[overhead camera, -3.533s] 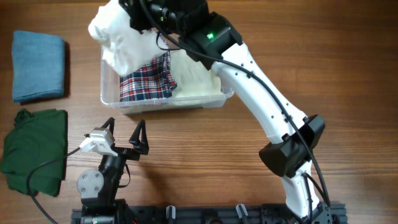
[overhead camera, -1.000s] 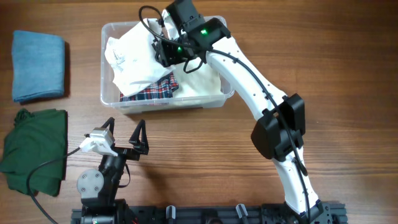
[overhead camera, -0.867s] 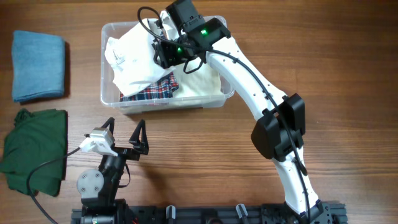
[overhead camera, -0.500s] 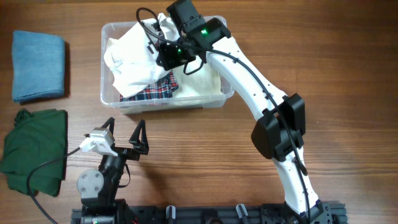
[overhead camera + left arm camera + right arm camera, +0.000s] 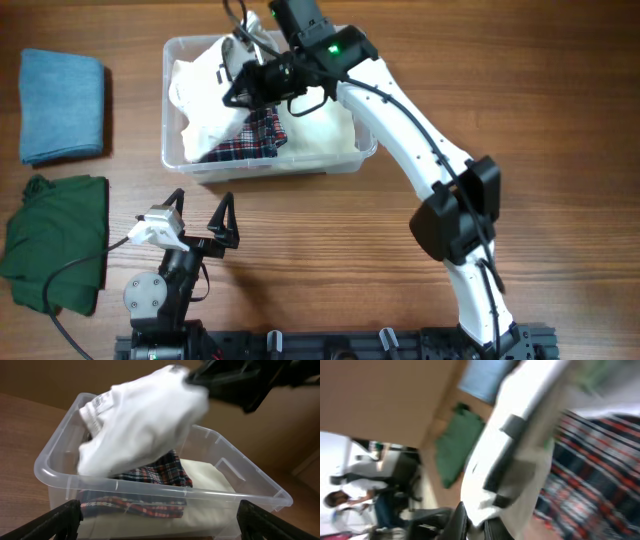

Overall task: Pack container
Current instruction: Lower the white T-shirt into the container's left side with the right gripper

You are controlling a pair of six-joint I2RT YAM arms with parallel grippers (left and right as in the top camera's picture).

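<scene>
The container (image 5: 268, 168), a clear rimmed bin, stands at the back of the table. It holds a plaid cloth (image 5: 252, 140), a cream cloth (image 5: 325, 130) and a white garment (image 5: 200, 95) heaped at its left end. My right gripper (image 5: 238, 88) hangs over that end, shut on a fold of the white garment (image 5: 520, 425); in the blurred right wrist view the fabric sits pinched between the jaws of the right gripper (image 5: 475, 521). My left gripper (image 5: 200, 222) rests open near the table's front, facing the container (image 5: 165, 494), nothing between its fingers.
A folded blue cloth (image 5: 62, 105) lies at the far left. A crumpled green cloth (image 5: 55, 240) lies below it, near the front left. The right arm reaches over the bin from the right.
My right gripper has shut on the white garment and come down toward the front of the bin. The left arm has not moved.
</scene>
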